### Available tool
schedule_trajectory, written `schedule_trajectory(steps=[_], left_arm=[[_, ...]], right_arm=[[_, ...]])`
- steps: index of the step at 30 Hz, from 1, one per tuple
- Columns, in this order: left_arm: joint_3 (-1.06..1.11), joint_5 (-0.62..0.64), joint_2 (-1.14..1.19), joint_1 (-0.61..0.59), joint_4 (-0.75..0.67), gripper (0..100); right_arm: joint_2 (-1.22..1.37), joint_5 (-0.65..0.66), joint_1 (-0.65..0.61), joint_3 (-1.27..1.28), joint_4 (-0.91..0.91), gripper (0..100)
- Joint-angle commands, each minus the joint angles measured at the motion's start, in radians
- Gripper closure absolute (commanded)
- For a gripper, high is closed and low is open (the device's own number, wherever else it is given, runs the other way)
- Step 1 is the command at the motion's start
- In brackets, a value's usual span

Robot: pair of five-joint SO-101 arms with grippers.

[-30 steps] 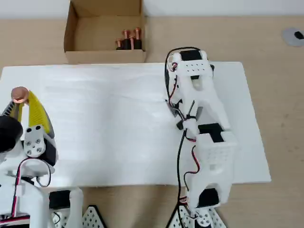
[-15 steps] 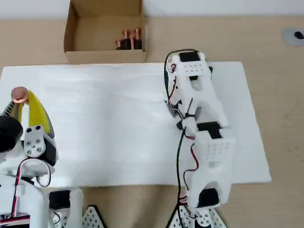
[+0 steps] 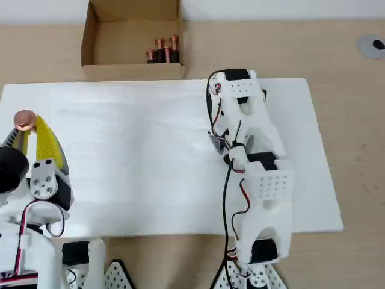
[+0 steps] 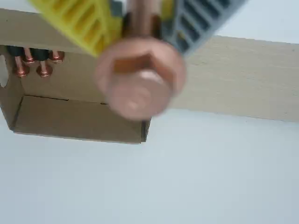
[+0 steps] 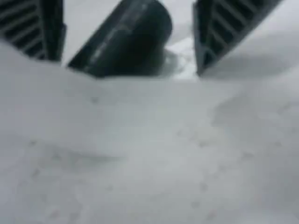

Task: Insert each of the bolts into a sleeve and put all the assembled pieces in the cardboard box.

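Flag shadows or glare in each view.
High view: white mat evenly lit, no hard glare. Left wrist view: soft highlight on the head of the bolt in the left gripper. Right wrist view: sleeve throws a small shadow on the mat, inside the open right gripper.

Wood table [image 3: 352, 120] w/ white sheet [image 3: 138, 168], cardboard box [image 3: 132, 72] at far edge; sleeve [image 5: 121, 37] on sheet.
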Motion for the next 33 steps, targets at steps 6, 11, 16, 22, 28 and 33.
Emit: schedule_trajectory(steps=[6, 11, 16, 22, 28, 33], left_arm=[[-0.014, -0.006, -0.004, -0.009, -0.021, 99], [-0.014, -0.006, -0.004, -0.009, -0.021, 99], [-0.014, -0.006, -0.004, -0.009, -0.021, 99], [-0.044, -0.006, -0.004, -0.009, -0.02, 99], [-0.061, -0.006, -0.004, -0.009, -0.02, 99], [-0.06, -0.006, -0.004, -0.017, -0.028, 99]], right_arm=[[0.002, 0.055, 0.018, -0.031, -0.006, 98.8], [0.002, 0.098, 0.019, -0.033, 0.025, 98.9], [0.001, 0.101, 0.021, -0.077, 0.064, 98.9], [-0.079, 0.155, 0.019, -0.193, 0.064, 98.9], [-0.242, 0.158, 0.013, -0.312, 0.064, 98.9], [-0.432, 0.212, 0.001, -0.417, 0.064, 98.9]])
